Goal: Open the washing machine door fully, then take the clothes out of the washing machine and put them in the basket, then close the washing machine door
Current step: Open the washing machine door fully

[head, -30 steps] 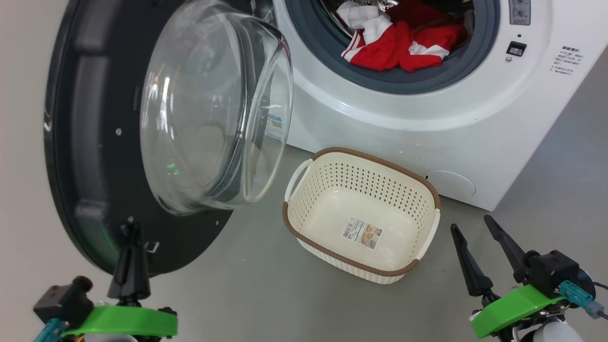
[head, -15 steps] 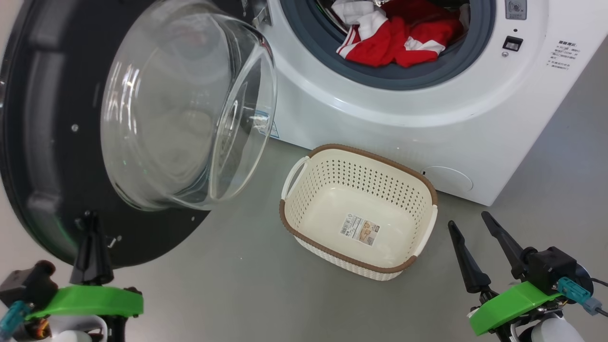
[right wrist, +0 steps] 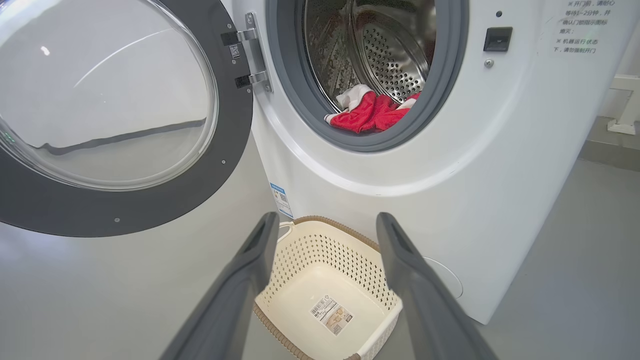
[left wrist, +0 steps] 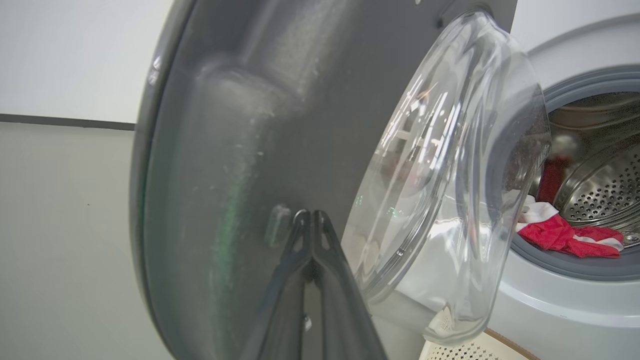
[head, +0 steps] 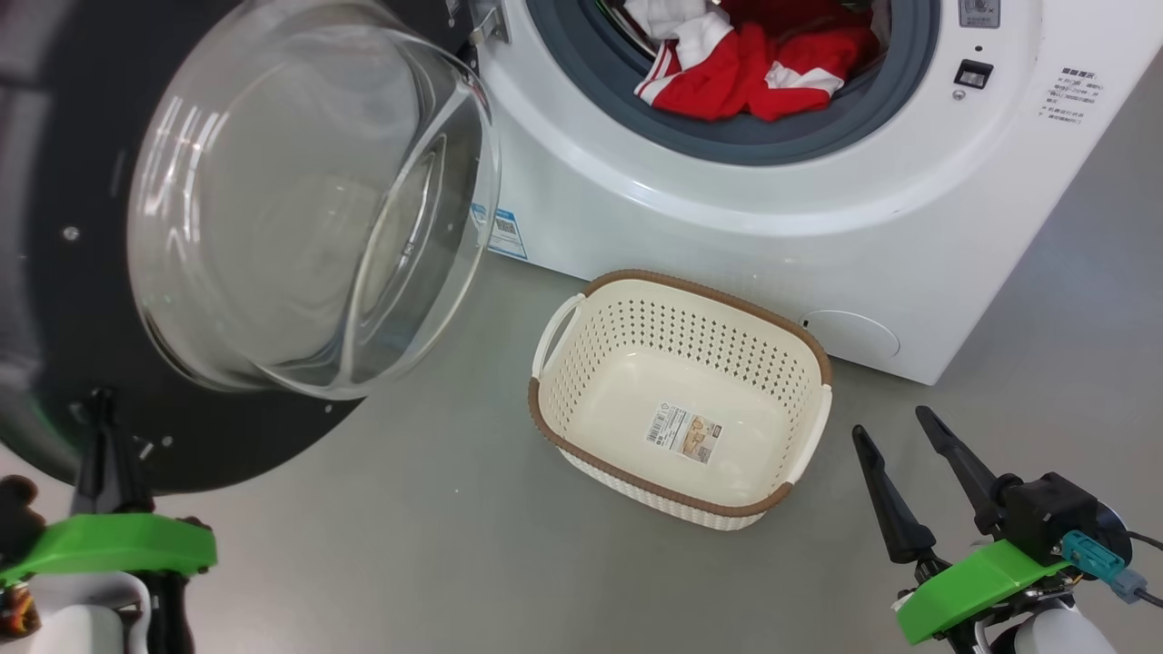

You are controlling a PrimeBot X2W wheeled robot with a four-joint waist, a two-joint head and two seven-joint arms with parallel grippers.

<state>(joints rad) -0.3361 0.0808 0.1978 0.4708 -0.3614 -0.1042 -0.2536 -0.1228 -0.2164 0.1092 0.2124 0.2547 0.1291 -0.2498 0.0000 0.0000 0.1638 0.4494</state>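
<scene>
Red fabric, white stripes and panels: the clothes (head: pixel 736 73). A small crumpled bundle at the front lip of the steel drum (right wrist: pixel 395 55), with one edge draped over the grey rubber seal (head: pixel 754 150) of the washing machine (head: pixel 727 236). Handling, judged: soft, light and limp, so likely to sag, trail and catch on the seal. Best hold: a deep pinch on the raised fold nearest the opening.

Steel drum, contents: the clothes, and nothing else that can be made out.

Glossy black rim, clear glass bowl (head: pixel 300 200): the washing machine door (head: pixel 54 300). It is swung wide on the robot's left of the opening, leaving the mouth clear. Judged rigid; the glass is slick and gives no purchase, so push on the rim.

Cream perforated plastic, brown woven-look rim: the basket (head: pixel 677 283). It stands on the grey floor (head: pixel 454 527) just in front of the machine, below the opening. Contents: a paper label (head: pixel 683 433) on the bottom and no garments. Judged light, apt to slide if knocked.

Left gripper (left wrist: pixel 310 216): fingers pressed together with nothing between them, tips at the door's dark inner face; contact cannot be confirmed.

Right gripper (head: pixel 892 423): fingers spread wide and holding nothing, low and to the right of the basket.
</scene>
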